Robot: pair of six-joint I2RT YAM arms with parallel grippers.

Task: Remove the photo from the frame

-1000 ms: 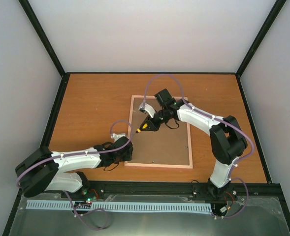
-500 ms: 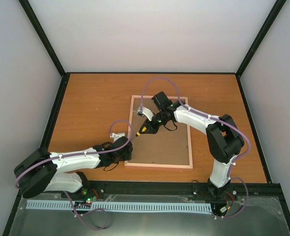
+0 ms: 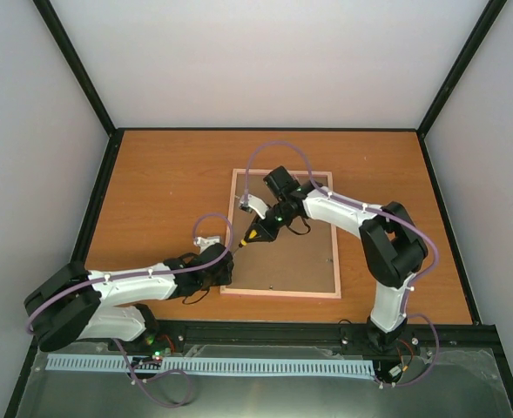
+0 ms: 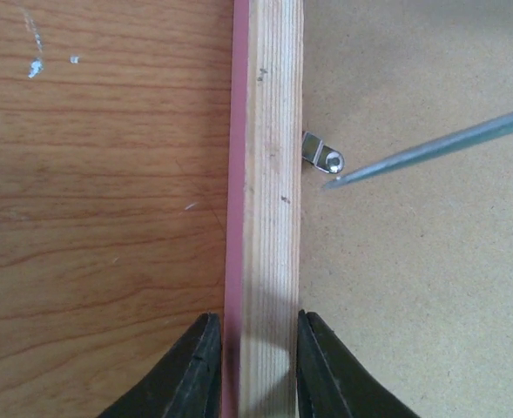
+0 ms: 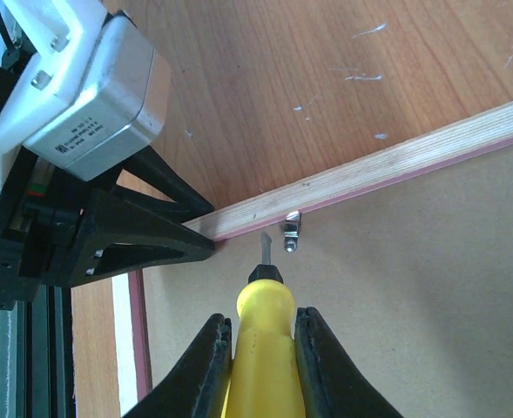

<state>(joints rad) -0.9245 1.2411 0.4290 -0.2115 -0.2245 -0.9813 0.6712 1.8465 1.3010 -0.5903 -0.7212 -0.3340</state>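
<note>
I find almost no writing. The only label is a small sticker on the grey block (image 5: 86, 91) of the left wrist, seen from the right wrist camera, and its print is too fine to read. No brand shows on the yellow handle or on the wood.

The frame (image 4: 269, 131) lies face down a little to the right of the table's middle, with the brown backing board (image 4: 413, 305) filling it. The photo itself does not show in any view.

The left gripper (image 4: 258, 322) is clamped across the frame's left rail, at about 8 o'clock of the frame in the top view. One finger sits on the pink outer edge and the other on the inner edge.

The right gripper (image 5: 262, 318) is clenched around the yellow handle of a screwdriver (image 5: 265, 305). From the handle, the blade points toward 7 o'clock in the top view. Its tip is just beside a small metal clip (image 4: 323, 157) on the rail's inner edge; I cannot tell whether they touch.

The frame's near rail runs close to the near edge of the table (image 4: 99, 218), at 6 o'clock. Bare wood is widest toward 9 and 10 o'clock of the frame. The left arm lies across the part at 8 o'clock, and the right arm rises from the table edge at 4 o'clock. The two grippers are near each other along the left rail, apart but with little room between them.
</note>
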